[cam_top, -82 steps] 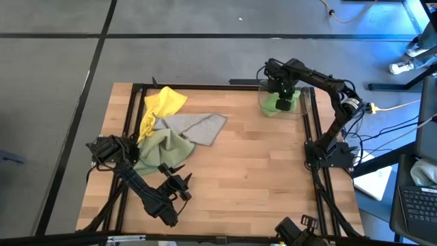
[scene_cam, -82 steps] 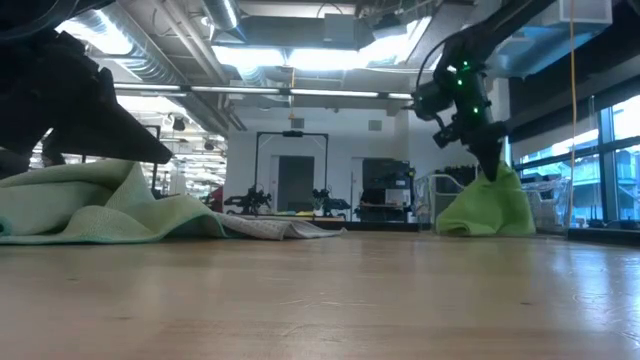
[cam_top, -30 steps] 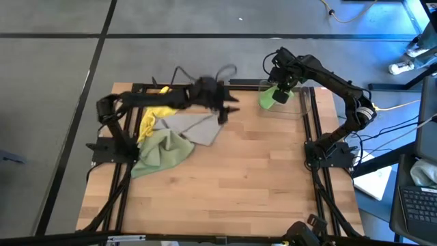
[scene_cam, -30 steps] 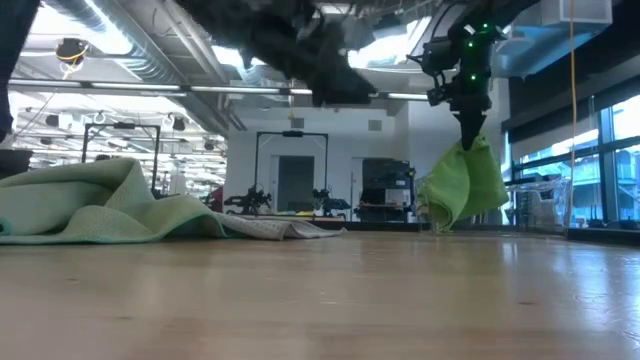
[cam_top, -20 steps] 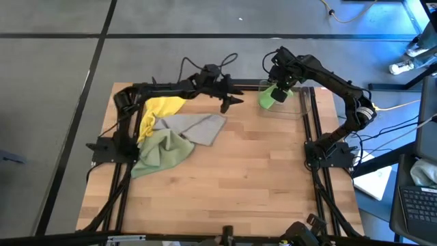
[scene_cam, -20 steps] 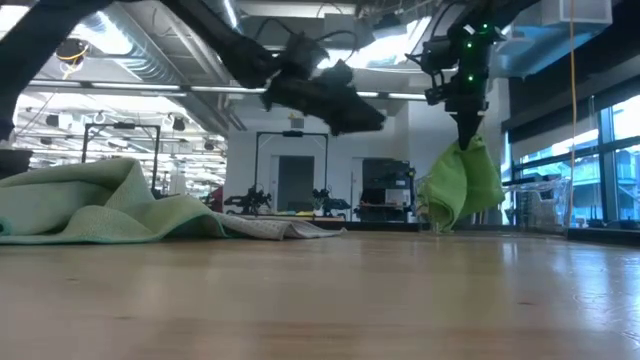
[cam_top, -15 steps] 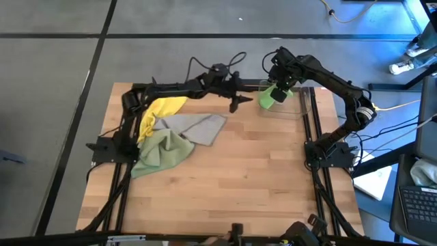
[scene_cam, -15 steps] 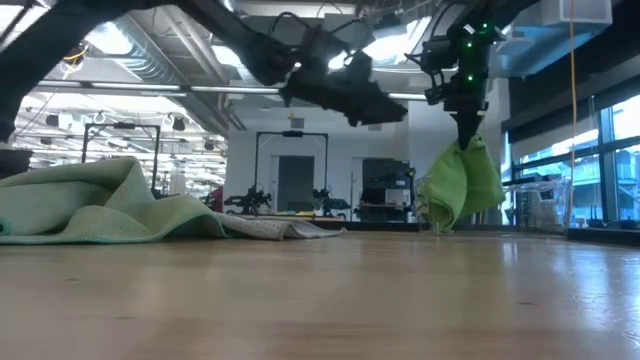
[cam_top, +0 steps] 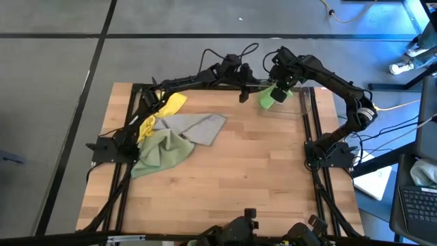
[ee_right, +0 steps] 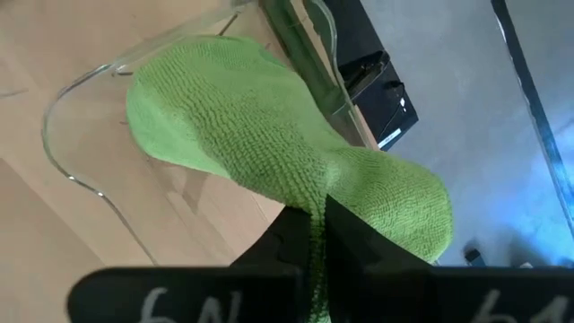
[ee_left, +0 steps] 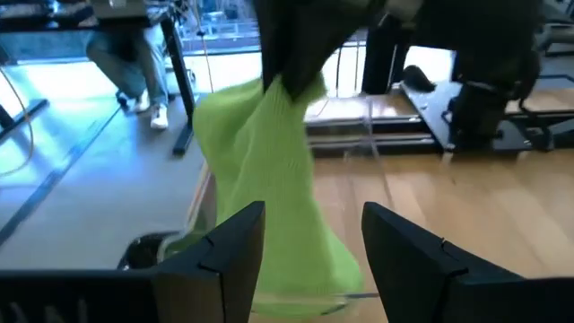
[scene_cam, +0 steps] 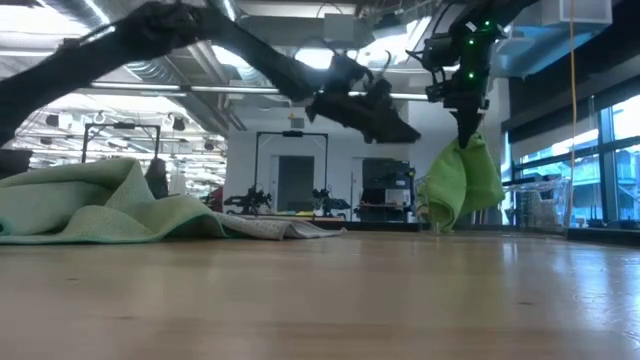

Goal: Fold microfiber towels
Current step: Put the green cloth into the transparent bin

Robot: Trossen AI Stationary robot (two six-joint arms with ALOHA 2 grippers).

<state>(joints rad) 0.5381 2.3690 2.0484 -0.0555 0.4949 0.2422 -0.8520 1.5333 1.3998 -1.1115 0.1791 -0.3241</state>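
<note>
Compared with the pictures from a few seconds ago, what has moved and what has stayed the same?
The left gripper swung from over the table beside the pale olive-green towel to the far edge, open, facing the bright green microfiber towel. The right gripper lifted that towel above the clear plastic bin and still pinches it. The yellow towel, grey-beige towel and pale olive-green towel lie as before.

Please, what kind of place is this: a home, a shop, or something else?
Probably a robotics lab or workshop. Exposed ceiling ducts, black metal frames in the open room, and a wooden table carrying two robot arms point to that.
</note>
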